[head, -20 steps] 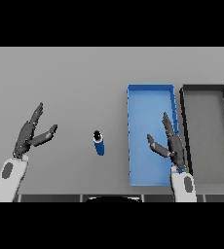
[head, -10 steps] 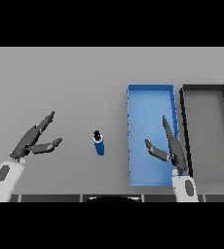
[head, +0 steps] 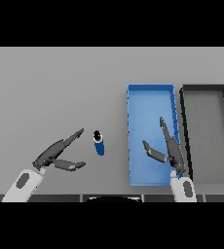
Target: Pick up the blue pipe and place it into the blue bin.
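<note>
- The left robot hand (head: 53, 154) is held open and empty, fingers stretched toward the blue pipe (head: 99, 143), just beside it
- The right robot hand (head: 168, 148) is spread open, empty, over the blue bin (head: 150, 97)
- The pipe is seen on the table (head: 50, 92), left of the bin

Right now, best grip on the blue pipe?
Probably its mid-body. The blue pipe stands about upright, dark open end up, free of the blue bin. Bring the open left hand in from its left, thumb and fingers on opposite sides.

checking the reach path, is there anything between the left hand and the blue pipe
Nothing: in the head view only bare grey table separates the open left hand from the blue pipe, which stands just beyond its fingertips.
</note>
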